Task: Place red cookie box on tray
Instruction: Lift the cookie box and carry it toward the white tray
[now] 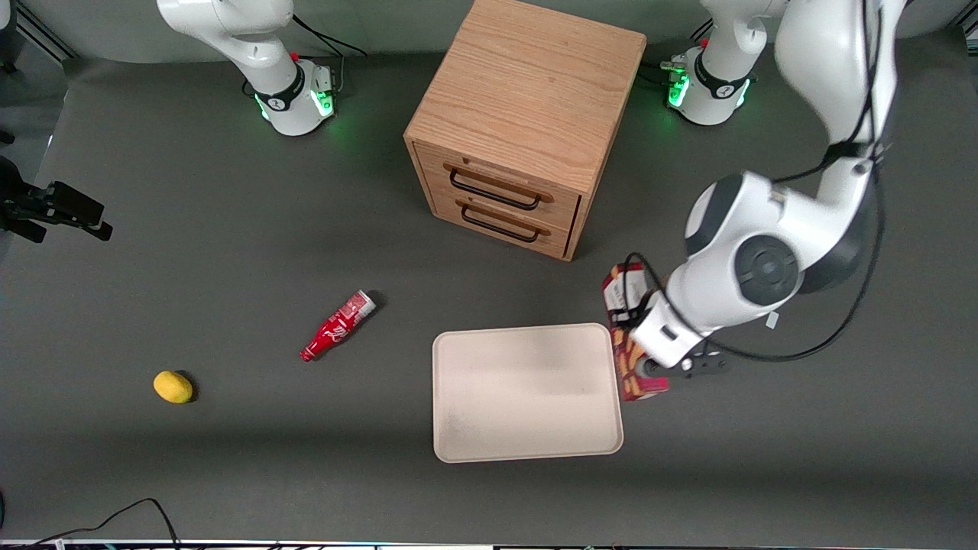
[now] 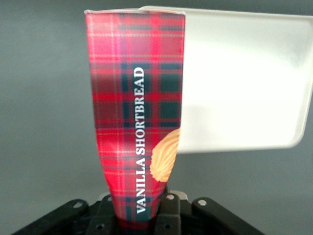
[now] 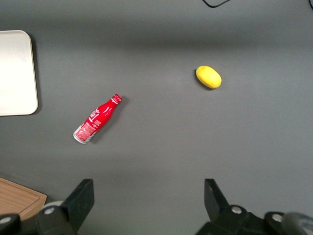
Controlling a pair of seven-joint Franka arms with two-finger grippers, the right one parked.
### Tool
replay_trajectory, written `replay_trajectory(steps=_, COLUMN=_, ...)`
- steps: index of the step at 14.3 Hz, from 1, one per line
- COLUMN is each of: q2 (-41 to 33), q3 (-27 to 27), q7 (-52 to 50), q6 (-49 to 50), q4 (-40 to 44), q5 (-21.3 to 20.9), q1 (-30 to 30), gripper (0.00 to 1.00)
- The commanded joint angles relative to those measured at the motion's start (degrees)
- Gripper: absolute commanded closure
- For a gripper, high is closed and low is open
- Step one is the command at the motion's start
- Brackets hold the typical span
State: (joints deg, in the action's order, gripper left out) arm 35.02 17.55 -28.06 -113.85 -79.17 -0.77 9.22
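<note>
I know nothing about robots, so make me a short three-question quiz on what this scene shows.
1. True or false: the red cookie box already lies flat on the tray.
2. What is the gripper doing? A) hanging open above the lemon B) shut on the red cookie box by the tray's edge C) pulling a drawer
3. Fill in: the small red bottle lies on the table between the tray and the ____.

Key
1. False: the jaws hold it at the tray's edge toward the working arm's end.
2. B
3. lemon
</note>
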Motion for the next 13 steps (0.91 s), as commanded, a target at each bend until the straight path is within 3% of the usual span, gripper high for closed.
replay_trajectory(steps=1, q2=5.8, q3=-0.7, q7=-5.6, q6=-7.1, q4=1.6, q5=-6.9, q1=2.7, gripper=1.00)
replay_trajectory(steps=3, q2=9.0, q3=-0.6, q7=-10.3, q6=-11.0, q4=1.6, q5=-12.4, q1=3.3, gripper=1.00)
replay_trajectory(steps=11, q2=12.4, q3=-0.7, q7=-9.9, q6=-14.3, q4=1.6, q5=-14.9, q1=3.4, gripper=1.00)
replay_trajectory(steps=12, q2=12.7, q3=-0.7, q7=-9.8, q6=-14.3, q4=1.6, q5=-15.6, q1=3.4, gripper=0.80)
replay_trajectory(steps=13, q2=12.8, q3=-0.7, q7=-10.4, q6=-14.5, q4=1.6, q5=-15.6, q1=3.5, gripper=0.11)
